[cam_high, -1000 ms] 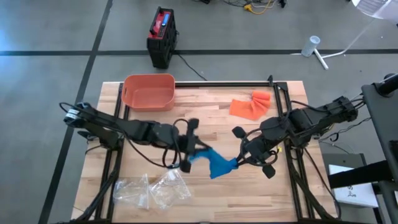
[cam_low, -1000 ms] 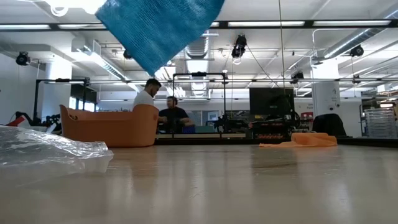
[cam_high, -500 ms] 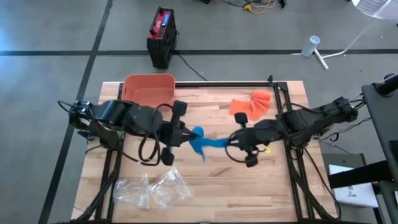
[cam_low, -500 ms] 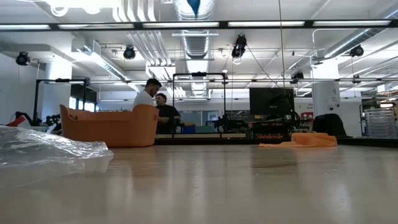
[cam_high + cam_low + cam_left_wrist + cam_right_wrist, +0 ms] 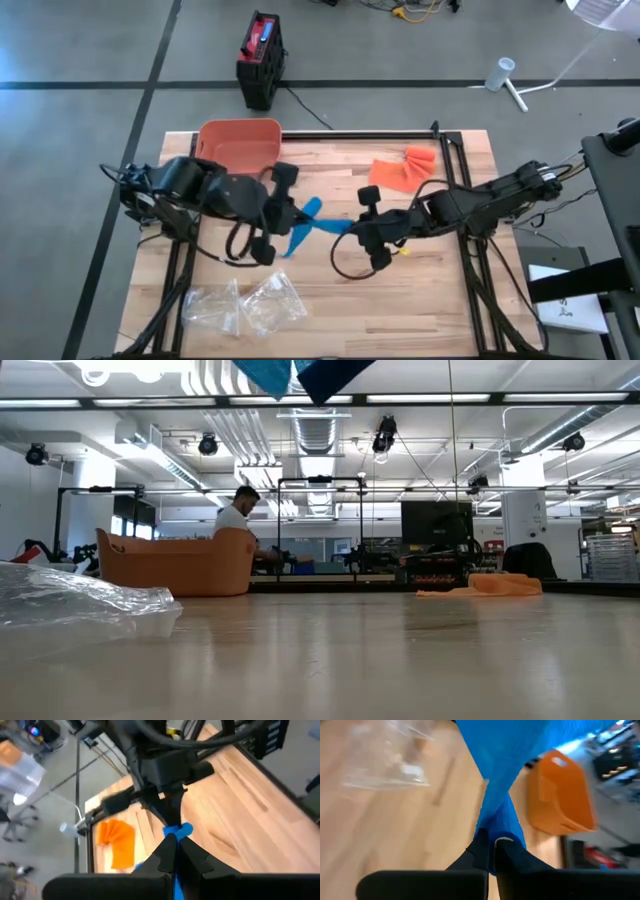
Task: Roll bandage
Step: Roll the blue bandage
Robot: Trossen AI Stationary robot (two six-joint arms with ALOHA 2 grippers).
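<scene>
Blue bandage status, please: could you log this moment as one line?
blue bandage: held off table | left hand: shut on one end | right hand: shut on other end | orange bandage: untouched

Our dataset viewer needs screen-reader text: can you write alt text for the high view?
Seen from above, the left gripper and right gripper hold a blue bandage stretched between them over a wooden table. An orange basket, orange cloth and clear plastic bags lie around.
</scene>
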